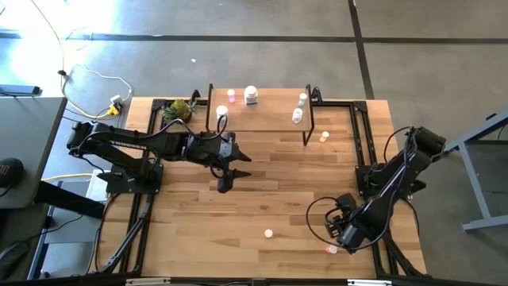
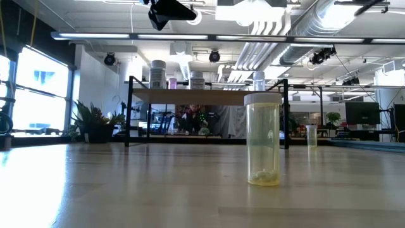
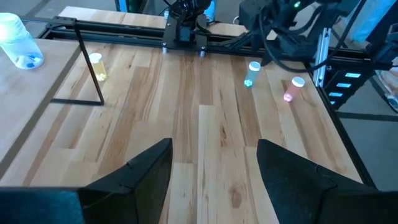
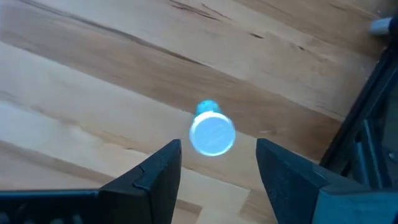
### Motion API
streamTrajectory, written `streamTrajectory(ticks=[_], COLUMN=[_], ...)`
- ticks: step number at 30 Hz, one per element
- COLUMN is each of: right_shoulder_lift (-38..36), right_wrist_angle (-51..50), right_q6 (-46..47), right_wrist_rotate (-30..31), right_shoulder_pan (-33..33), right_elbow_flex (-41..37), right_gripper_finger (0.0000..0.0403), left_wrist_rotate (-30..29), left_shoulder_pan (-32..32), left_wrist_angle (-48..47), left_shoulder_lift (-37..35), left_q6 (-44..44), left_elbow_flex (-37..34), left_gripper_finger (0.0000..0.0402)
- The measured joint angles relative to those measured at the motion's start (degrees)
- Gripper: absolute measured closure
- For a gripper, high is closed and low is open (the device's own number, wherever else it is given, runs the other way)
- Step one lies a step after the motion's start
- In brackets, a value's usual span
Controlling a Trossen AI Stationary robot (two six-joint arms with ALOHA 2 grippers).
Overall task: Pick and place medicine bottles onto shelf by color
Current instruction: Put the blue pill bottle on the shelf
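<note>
A small green bottle with a white cap [image 4: 212, 134] stands upright on the table. My right gripper [image 4: 217, 149] hovers above it, open, with a finger on either side and clear of it. In the high view, that gripper [image 1: 343, 226] is near the table's right near corner, with a pink bottle [image 1: 332, 249] just beside it. My left gripper [image 1: 228, 173] is open over the table's middle and holds nothing. A yellow bottle [image 1: 268, 233] stands alone toward the near edge, and an orange one [image 1: 324, 137] stands by the shelf's leg. The shelf [image 1: 270, 119] carries white bottles [image 1: 251, 95] and a pink bottle [image 1: 232, 96].
A leafy plant [image 1: 178, 110] sits at the far left corner beside the shelf. Black frame rails [image 1: 367, 143] run along the table's sides. Bare planks [image 1: 278, 183] lie between the two grippers. In the low view the yellow bottle [image 2: 262, 139] stands in front of the shelf [image 2: 209, 95].
</note>
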Motion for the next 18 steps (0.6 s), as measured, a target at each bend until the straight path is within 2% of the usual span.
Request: streamTrajectory(ticks=[7, 12, 18], right_shoulder_lift=[0.0, 0.0, 0.0], right_wrist_angle=[8.0, 8.0, 7.9], right_q6=[-0.2, 0.2, 0.6], right_wrist_rotate=[-0.5, -0.5, -0.5], right_shoulder_pan=[0.0, 0.0, 0.0], right_elbow_flex=[-5.0, -6.4, -6.4], right_gripper_finger=[0.0203, 0.0208, 0.0257], left_wrist_rotate=[-0.5, -1.5, -1.6], left_shoulder_pan=[0.0, 0.0, 0.1], left_wrist_angle=[0.0, 0.0, 0.0], left_shoulder_lift=[0.0, 0.0, 0.0], left_q6=[-0.4, -0.4, 0.5], left_elbow_flex=[0.0, 0.0, 0.0], left_gripper_finger=[0.0179, 0.0179, 0.0179])
